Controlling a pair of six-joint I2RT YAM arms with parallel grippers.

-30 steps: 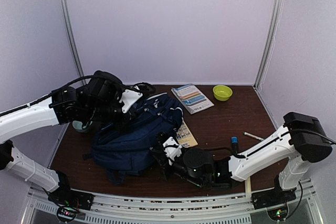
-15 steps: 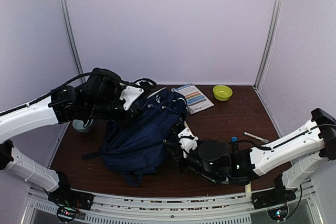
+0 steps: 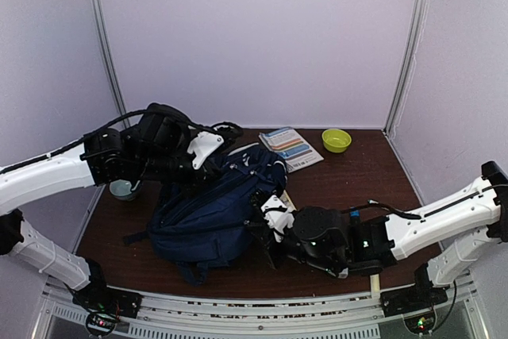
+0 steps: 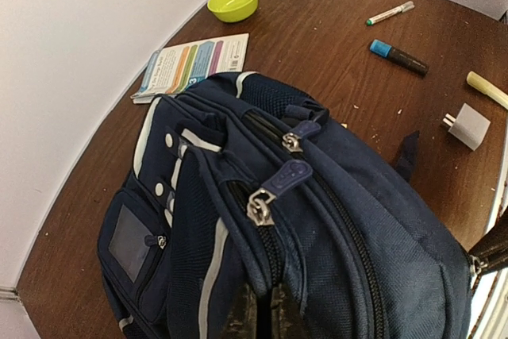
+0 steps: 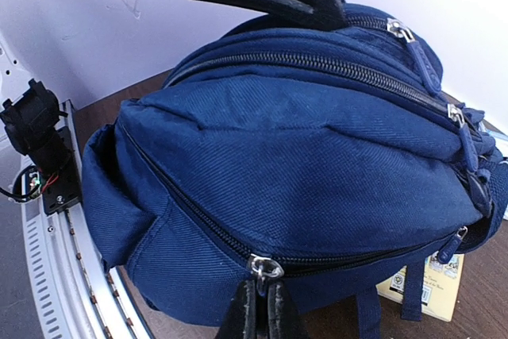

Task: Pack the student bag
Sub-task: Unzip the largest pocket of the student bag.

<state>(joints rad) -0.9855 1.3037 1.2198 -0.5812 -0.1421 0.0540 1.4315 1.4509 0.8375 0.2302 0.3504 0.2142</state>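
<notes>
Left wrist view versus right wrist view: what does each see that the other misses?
Only the left wrist view shows the lime-green plastic bowl, the colourful striped booklet, the blue-capped marker and the white plug. Only the right wrist view shows the yellow paper booklet. Both show the navy-blue fabric backpack, the left gripper and the right gripper each shut on it.

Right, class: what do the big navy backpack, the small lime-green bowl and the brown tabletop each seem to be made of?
Big navy backpack: woven synthetic fabric, perhaps nylon; matte, ribbed weave visible. Small lime-green bowl: probably plastic; smooth, even colour, faint sheen. Brown tabletop: wood or wood-look laminate; streaky grain, satin finish.
</notes>
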